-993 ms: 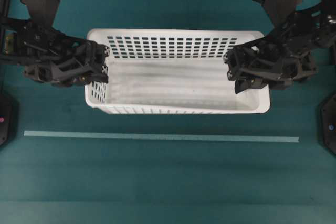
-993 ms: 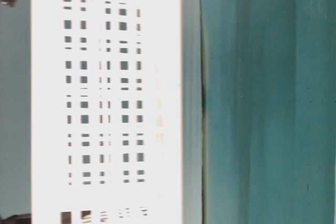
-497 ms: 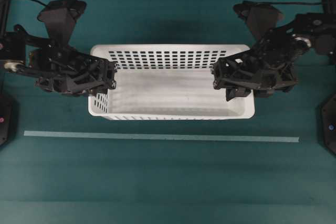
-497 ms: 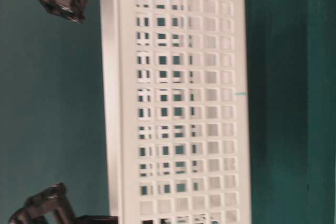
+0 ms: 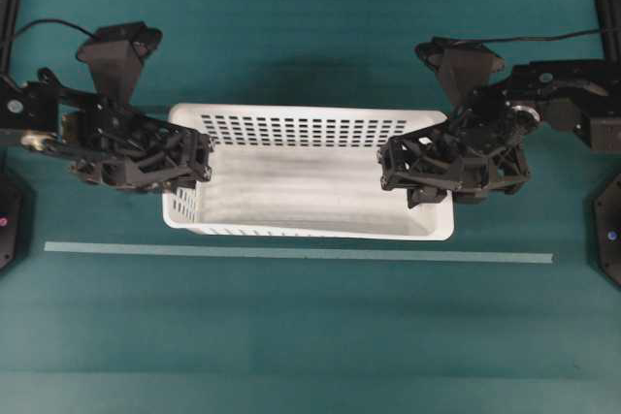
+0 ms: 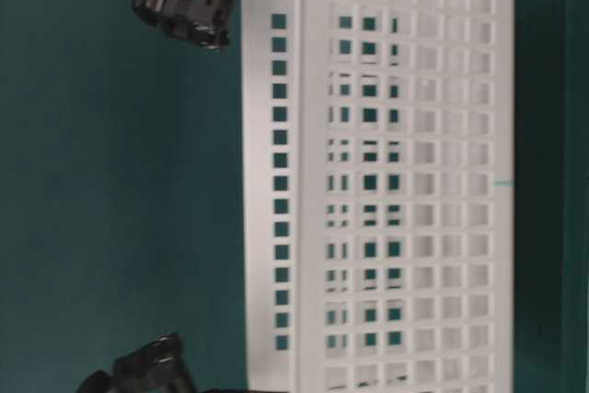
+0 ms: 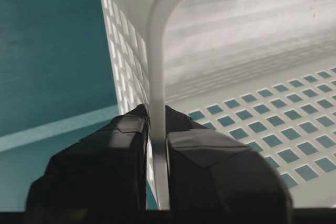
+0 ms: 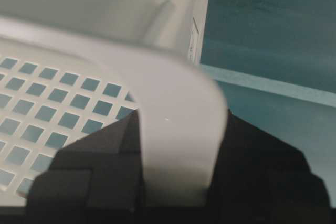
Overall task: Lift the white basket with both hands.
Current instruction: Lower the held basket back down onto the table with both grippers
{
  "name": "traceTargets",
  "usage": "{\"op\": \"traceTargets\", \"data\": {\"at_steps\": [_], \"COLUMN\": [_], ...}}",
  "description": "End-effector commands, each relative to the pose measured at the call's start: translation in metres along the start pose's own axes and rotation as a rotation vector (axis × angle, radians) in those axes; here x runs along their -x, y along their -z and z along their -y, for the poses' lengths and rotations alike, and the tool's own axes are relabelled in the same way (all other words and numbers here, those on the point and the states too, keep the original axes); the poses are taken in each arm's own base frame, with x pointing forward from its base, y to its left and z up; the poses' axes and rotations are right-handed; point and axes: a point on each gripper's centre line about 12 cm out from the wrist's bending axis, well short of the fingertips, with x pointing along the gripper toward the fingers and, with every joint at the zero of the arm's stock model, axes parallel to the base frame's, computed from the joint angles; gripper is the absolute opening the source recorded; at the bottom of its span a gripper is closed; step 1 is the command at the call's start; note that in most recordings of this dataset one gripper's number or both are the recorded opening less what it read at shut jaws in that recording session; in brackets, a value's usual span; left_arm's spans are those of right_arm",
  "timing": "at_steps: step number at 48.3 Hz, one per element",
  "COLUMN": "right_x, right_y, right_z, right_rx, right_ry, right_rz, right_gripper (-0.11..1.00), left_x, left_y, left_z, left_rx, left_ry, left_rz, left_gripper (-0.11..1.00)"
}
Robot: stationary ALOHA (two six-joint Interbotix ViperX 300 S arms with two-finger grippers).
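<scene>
The white basket [image 5: 301,186] hangs level between both hands in the overhead view, its slotted far wall [image 5: 306,130] facing me. My left gripper [image 5: 194,164] is shut on the rim of the left end wall; the wrist view shows the thin rim [image 7: 157,66] pinched between the black fingers [image 7: 115,156]. My right gripper [image 5: 393,167] is shut on the right end's rim, and the broad rounded rim [image 8: 105,51] fills the gap between its fingers [image 8: 252,156]. In the sideways table-level view the basket [image 6: 405,181] stands close to the table surface.
A pale tape line [image 5: 291,253] runs across the teal table in front of the basket. Flat black hexagonal plates sit at the left edge [image 5: 8,220] and the right edge [image 5: 609,239]. Cables trail behind both arms.
The basket looks smaller from above and has shifted toward the table in the table-level view. Both grippers came down and inward with it, still clamped on its ends.
</scene>
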Motion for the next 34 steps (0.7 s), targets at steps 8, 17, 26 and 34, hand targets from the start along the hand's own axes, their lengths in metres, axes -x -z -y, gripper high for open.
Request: {"op": "traceTargets", "data": {"at_steps": [8, 17, 26, 34], "right_x": [-0.020, -0.034, -0.038, -0.042], "right_y": [0.003, 0.009, 0.008, 0.006], "right_z": [0.008, 0.015, 0.015, 0.015], "right_rx": [0.012, 0.021, 0.018, 0.015], "right_ry": [0.027, 0.049, 0.043, 0.044], "right_rz": [-0.004, -0.010, -0.003, 0.000], "right_gripper": [0.16, 0.16, 0.16, 0.16], "left_x": [-0.019, -0.022, -0.026, -0.034], "left_y": [0.001, 0.003, 0.012, 0.019], "left_z": [-0.002, -0.006, -0.007, -0.011], "left_rx": [-0.007, -0.010, -0.012, 0.015], "left_ry": [-0.015, -0.030, -0.040, -0.060], "left_rz": [-0.001, -0.006, -0.020, -0.032], "left_gripper": [0.04, 0.04, 0.04, 0.04]}}
